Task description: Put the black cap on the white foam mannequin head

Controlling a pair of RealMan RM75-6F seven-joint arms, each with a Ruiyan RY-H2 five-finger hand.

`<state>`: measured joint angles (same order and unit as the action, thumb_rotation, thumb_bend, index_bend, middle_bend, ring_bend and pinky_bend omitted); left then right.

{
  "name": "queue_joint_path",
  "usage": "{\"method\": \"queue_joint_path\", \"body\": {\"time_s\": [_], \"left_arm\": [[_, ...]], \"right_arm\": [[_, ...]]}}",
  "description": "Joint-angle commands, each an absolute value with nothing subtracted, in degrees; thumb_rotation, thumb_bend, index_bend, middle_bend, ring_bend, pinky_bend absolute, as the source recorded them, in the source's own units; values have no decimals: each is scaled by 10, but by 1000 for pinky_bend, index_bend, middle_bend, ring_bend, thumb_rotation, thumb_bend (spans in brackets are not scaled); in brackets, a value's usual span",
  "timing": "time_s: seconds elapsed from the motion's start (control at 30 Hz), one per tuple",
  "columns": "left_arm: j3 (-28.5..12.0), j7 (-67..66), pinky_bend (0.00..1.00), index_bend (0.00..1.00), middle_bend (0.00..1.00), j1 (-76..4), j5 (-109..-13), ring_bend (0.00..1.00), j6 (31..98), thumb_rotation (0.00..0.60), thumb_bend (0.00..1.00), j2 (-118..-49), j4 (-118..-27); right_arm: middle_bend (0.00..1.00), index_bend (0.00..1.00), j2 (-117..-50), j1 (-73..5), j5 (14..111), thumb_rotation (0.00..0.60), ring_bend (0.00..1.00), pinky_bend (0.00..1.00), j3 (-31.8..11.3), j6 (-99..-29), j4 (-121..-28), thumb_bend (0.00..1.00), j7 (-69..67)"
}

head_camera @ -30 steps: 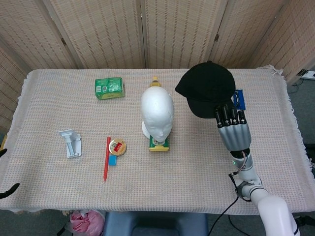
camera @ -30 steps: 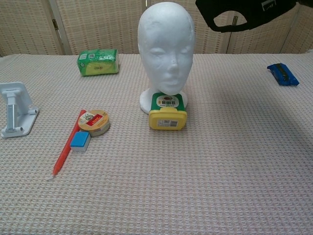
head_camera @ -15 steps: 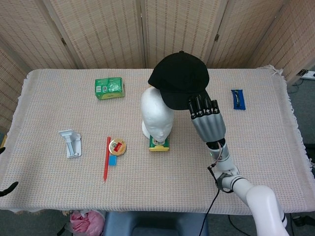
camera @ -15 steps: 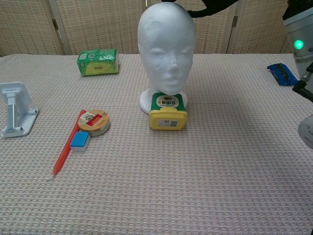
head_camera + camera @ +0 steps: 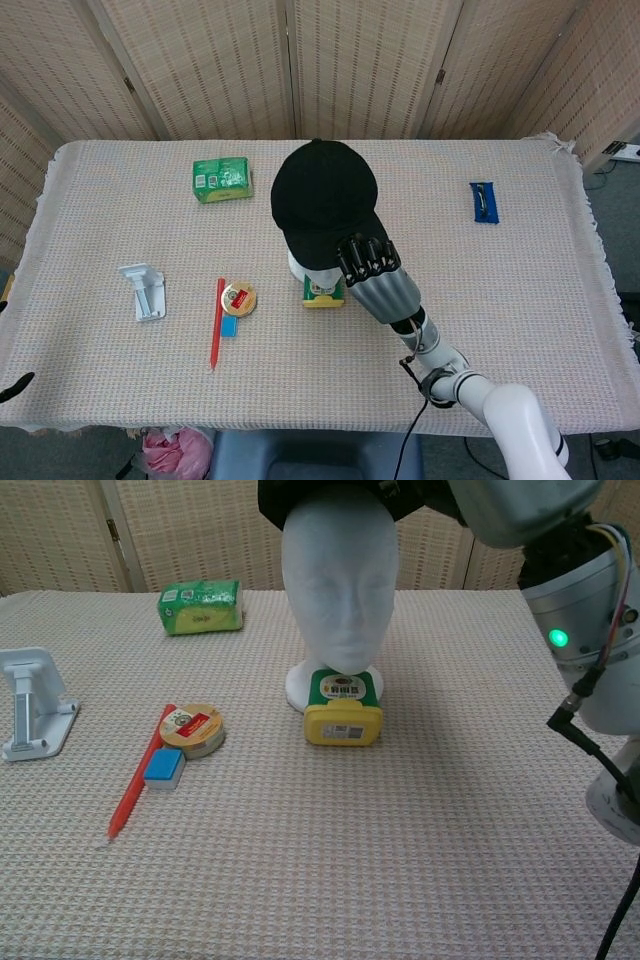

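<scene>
my right hand (image 5: 372, 272) grips the brim of the black cap (image 5: 322, 199), fingers curled over its near edge. the cap sits over the top of the white foam mannequin head (image 5: 338, 585), which stands upright near the middle of the table (image 5: 520, 300) and faces the near side. the cap's long axis runs far to near, crown toward the far side, brim pointing near and a little right, above the face. in the chest view the cap's dark rim covers the top of the head while the face below stays bare; my forearm fills the upper right there, a green light on it.

touching the base of the head on the near side is a yellow and green container (image 5: 343, 709). left of it lie a round tin (image 5: 192, 729), a small blue block (image 5: 163, 767) and a red pen (image 5: 135, 786), close together, the pen's length running far to near. a white stand (image 5: 30, 702) is at the left edge, a green packet (image 5: 222, 179) far left of the head, a blue object (image 5: 483, 201) well apart on the right. the near right cloth is open, apart from my arm.

only a dark fingertip of my left hand (image 5: 17, 386) shows at the lower left edge; i cannot tell how its fingers lie.
</scene>
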<state>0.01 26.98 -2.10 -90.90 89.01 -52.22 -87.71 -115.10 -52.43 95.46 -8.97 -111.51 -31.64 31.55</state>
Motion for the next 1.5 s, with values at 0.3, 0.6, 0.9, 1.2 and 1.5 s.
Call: {"method": "queue_joint_path", "body": {"time_s": [0.3,0.6,0.9,1.2,1.5], "left_arm": [[1,278,146,0,0,-20,-911,0,894,600,216,-520,-876],[2,287,146,0,0,-22,-911,0,891,600,216,-518,-874],[1,293,146,0,0,-23,-907,0,887,600,217,-517,-871],[-1,302,146,15,0,-22,-914,0,901,600,216,-521,-861],[0,292,146,15,0,-23,-915,0,900,600,217,-525,-859]], "right_arm": [[805,973,-1162,-494,984,600,716,902,-61,-1106,-342,704,346],[803,973,-1179,-481,989,600,716,902,-63,-1100,-316,703,334],[769,972,-1199,-471,987,600,709,898,-63,-1084,-286,648,322],[400,416,-1179,-445,969,600,362,376,-63,-1040,-359,237,353],[151,119,-1063,-369,939,600,75,76,-37,-971,-687,141,477]]}}
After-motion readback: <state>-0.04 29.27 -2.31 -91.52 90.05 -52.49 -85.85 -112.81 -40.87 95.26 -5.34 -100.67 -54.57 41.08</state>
